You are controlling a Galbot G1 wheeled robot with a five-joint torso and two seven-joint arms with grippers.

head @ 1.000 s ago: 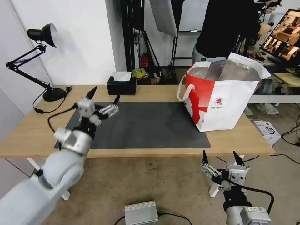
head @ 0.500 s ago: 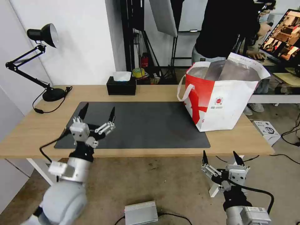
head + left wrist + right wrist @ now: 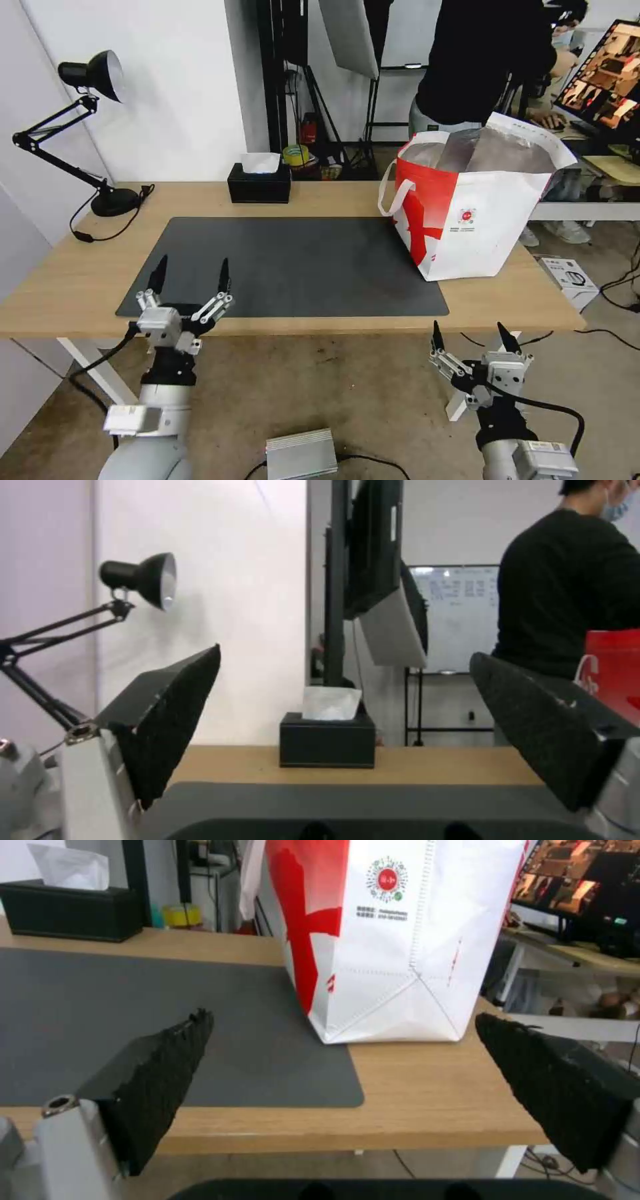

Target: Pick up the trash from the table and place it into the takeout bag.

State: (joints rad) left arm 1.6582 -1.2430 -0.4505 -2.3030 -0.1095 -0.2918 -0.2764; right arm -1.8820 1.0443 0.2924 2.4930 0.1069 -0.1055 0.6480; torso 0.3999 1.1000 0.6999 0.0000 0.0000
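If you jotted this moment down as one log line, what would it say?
left gripper: open, at table front edge | right gripper: open, in front of edge | bag: upright on table

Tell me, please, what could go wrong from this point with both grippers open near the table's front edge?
1. The left gripper sits higher than the table edge, jaws open; a careless move could knock it.
2. The takeout bag stands near the table's right end; bumping it might tip it off.
3. The right gripper hangs in front of the tabletop; moving forward too low could strike the edge.
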